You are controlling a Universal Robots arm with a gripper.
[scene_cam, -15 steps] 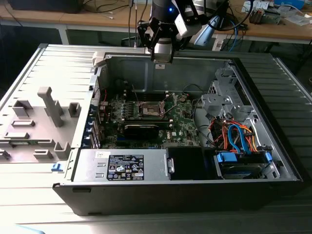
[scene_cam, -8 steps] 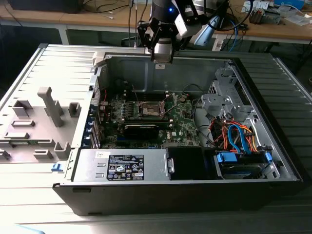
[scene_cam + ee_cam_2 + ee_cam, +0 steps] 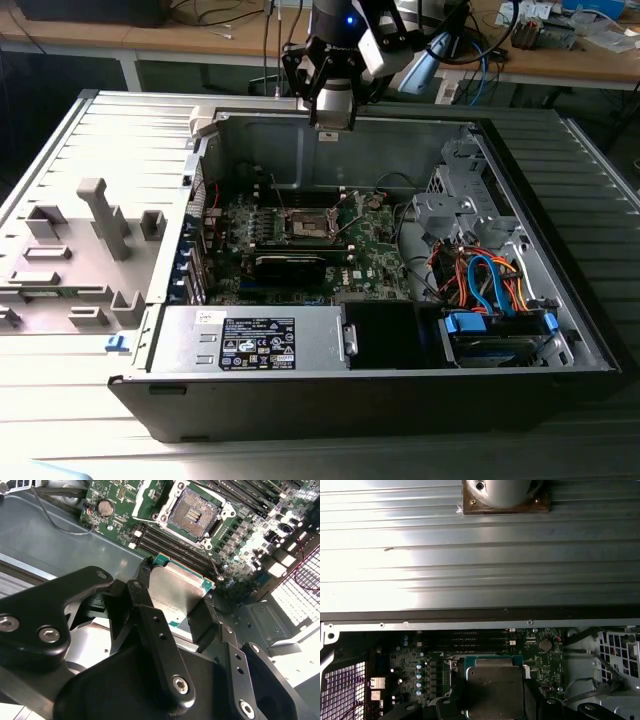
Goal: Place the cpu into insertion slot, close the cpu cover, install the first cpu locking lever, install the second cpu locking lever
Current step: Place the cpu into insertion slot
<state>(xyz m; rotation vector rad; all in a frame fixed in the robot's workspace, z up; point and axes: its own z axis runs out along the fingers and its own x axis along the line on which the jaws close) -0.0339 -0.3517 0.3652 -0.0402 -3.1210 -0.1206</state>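
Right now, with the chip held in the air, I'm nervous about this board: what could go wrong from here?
1. The gripper pinches the small square silver-topped cpu by two opposite edges only, above the green circuit board. A slip would likely drop it onto components.
2. The square dark insertion slot lies open with its contacts bare. A tilted or offset descent could damage them.
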